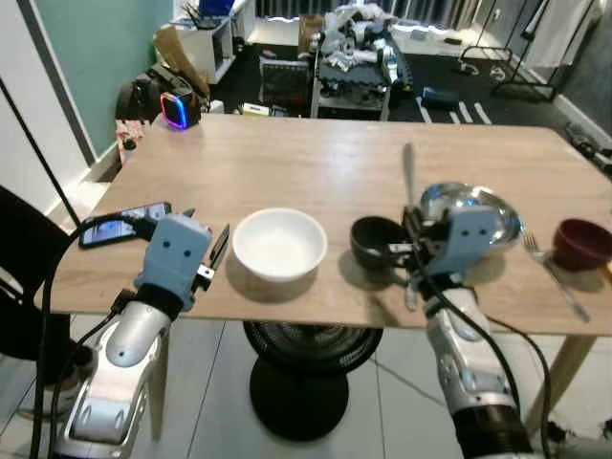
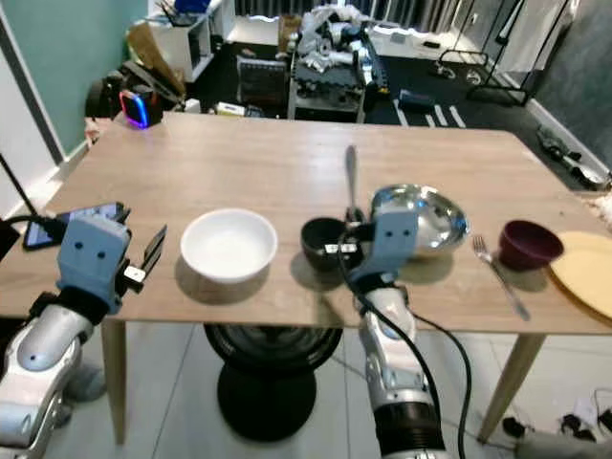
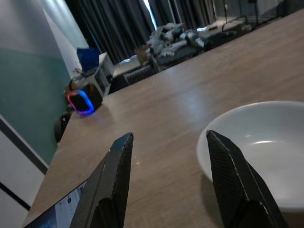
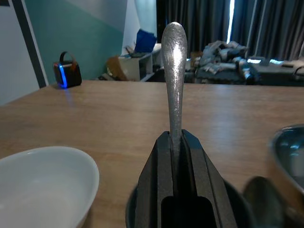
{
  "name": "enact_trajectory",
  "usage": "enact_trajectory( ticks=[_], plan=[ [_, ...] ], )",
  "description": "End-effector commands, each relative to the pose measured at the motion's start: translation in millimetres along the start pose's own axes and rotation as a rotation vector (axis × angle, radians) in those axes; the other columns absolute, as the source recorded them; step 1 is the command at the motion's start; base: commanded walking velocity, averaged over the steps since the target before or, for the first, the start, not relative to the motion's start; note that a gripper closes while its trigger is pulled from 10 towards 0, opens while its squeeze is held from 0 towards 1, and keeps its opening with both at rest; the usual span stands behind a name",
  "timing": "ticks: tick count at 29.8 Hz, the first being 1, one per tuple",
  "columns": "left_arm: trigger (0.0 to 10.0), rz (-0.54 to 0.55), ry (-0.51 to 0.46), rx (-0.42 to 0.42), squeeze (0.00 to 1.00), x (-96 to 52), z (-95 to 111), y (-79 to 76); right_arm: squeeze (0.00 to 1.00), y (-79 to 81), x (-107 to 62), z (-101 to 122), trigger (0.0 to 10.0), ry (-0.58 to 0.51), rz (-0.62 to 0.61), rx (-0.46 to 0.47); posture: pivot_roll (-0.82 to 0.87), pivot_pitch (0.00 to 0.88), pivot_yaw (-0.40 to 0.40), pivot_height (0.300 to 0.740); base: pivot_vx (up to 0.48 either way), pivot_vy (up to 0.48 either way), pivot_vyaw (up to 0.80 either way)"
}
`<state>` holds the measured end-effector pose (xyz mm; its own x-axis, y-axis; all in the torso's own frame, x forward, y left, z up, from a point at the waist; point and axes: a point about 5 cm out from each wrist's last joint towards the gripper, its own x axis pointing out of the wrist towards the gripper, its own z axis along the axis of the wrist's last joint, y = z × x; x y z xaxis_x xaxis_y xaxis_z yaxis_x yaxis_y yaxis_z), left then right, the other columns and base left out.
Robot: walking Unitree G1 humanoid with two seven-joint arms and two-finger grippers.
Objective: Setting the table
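Observation:
My right gripper (image 1: 412, 239) is shut on a silver spoon (image 1: 408, 174) whose handle points away across the wooden table (image 1: 316, 163). In the right wrist view the fingers (image 4: 159, 156) clamp the handle (image 4: 174, 57). The gripper hovers over a small black bowl (image 1: 371, 239), with a steel bowl (image 1: 483, 204) just behind it. A white bowl (image 1: 279, 244) sits near the front edge. My left gripper (image 1: 216, 252) stands open just left of that white bowl (image 3: 266, 147), holding nothing.
A maroon bowl (image 1: 581, 243) and a fork (image 1: 555, 274) lie at the right, with a yellow plate (image 2: 588, 270) beside them. A phone (image 1: 124, 226) rests at the left edge, a glowing speaker (image 1: 176, 109) at the far left corner. Cluttered shelves stand behind the table.

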<state>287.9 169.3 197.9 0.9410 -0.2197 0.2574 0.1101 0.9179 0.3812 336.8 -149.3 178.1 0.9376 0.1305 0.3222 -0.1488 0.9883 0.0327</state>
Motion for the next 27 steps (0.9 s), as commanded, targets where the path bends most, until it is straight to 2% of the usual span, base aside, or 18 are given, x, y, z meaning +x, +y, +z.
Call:
enact_trajectory(
  ticks=[1,9,11,13,17,20,22,23,24,25,27],
  plan=[
    [10.0,-0.034,0.014,-0.017,0.00,-4.3,-1.4,-5.4,0.00,-7.7,-2.0,-2.0,10.0,0.024,-0.035,0.002,0.07,0.015,0.055,0.740,0.000,0.000,0.00],
    [10.0,-0.068,0.014,-0.025,0.00,-7.0,1.1,-7.2,0.00,-8.3,-3.5,1.3,10.0,0.052,-0.026,-0.017,0.07,0.017,0.054,0.740,0.000,0.000,0.00],
    [10.0,-0.090,0.018,-0.030,0.00,-7.8,1.5,-8.5,0.00,-7.2,-4.3,4.9,10.0,0.050,-0.001,-0.034,0.07,0.019,0.055,0.740,0.000,0.000,0.00],
    [10.0,-0.133,0.032,-0.068,0.00,-9.0,2.3,-8.8,0.00,-8.2,-6.1,11.3,10.0,0.038,0.071,-0.096,0.07,0.021,0.058,0.740,0.000,0.000,0.00],
    [10.0,-0.165,0.040,-0.084,0.00,-9.4,2.9,-6.4,0.00,-9.1,-6.7,13.1,10.0,0.057,0.129,-0.123,0.07,0.023,0.059,0.740,0.000,0.000,0.00],
    [10.0,-0.173,0.046,-0.071,0.00,-9.6,1.3,-5.1,0.00,-0.3,-6.3,14.8,10.0,0.061,0.173,-0.075,0.07,0.023,0.061,0.740,0.000,0.000,0.00],
    [10.0,-0.174,0.054,-0.068,0.00,-9.7,-0.3,-4.3,0.00,20.1,-5.2,18.4,10.0,0.067,0.227,0.020,0.07,0.022,0.061,0.740,0.000,0.000,0.00],
    [10.0,-0.174,0.054,-0.068,0.00,-9.7,-0.3,-4.3,0.00,20.1,-5.2,18.4,10.0,0.067,0.227,0.020,0.07,0.022,0.061,0.740,0.000,0.000,0.00],
    [10.0,-0.174,0.061,-0.068,0.00,-10.0,-1.1,-4.2,0.00,41.7,-3.0,17.4,10.0,0.114,0.236,0.065,0.08,0.023,0.058,0.740,0.000,0.000,0.00],
    [10.0,-0.174,0.061,-0.068,0.00,-10.0,-1.1,-4.2,0.00,41.7,-3.0,17.4,10.0,0.114,0.236,0.065,0.08,0.023,0.058,0.740,0.000,0.000,0.00],
    [10.0,-0.173,0.068,-0.069,0.00,-10.4,-1.8,-4.5,0.00,64.2,-5.2,11.4,10.0,0.180,0.260,0.097,0.08,0.024,0.055,0.740,0.000,0.000,0.00]
  ],
)
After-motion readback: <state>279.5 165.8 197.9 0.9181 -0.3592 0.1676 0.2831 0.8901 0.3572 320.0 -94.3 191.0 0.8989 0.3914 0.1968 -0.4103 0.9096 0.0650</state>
